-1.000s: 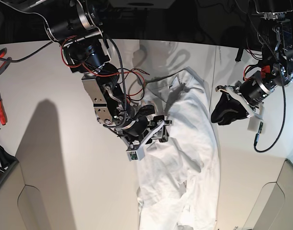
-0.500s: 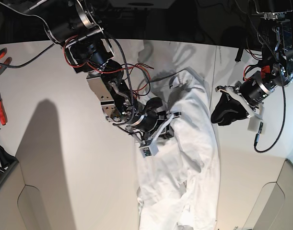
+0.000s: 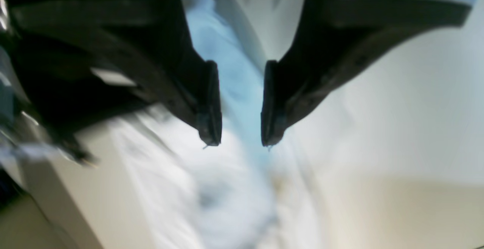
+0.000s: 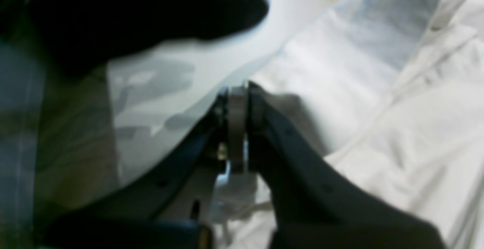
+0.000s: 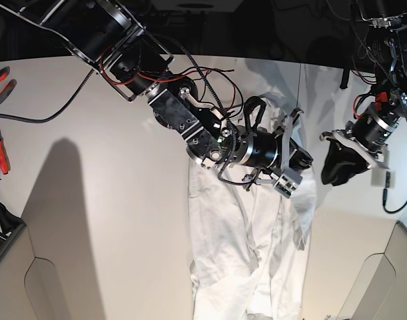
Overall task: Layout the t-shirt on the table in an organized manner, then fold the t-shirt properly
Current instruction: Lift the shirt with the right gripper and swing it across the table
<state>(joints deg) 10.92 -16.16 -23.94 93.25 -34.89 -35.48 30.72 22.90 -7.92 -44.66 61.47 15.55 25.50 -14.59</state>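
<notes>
The white t-shirt (image 5: 236, 240) lies wrinkled in a long strip down the middle of the white table (image 5: 90, 200). My right gripper (image 5: 300, 159) reaches across the shirt's upper part. In the right wrist view it (image 4: 237, 105) is shut on a thin fold of the t-shirt (image 4: 378, 128). My left gripper (image 5: 341, 167) hangs over the table just right of the shirt. In the left wrist view it (image 3: 238, 141) is open and empty, with the blurred t-shirt (image 3: 211, 188) below it.
Red-handled tools (image 5: 0, 83) lie at the table's left edge. Beige panels stand at the front left (image 5: 43, 280) and front right (image 5: 390, 267) corners. A thin dark seam (image 5: 300, 87) runs across the table near the shirt's top.
My right arm has swung from the shirt's left edge across to its right side, and has just closed on the cloth there. The shirt's upper part has shifted. My left gripper has moved slightly right.
</notes>
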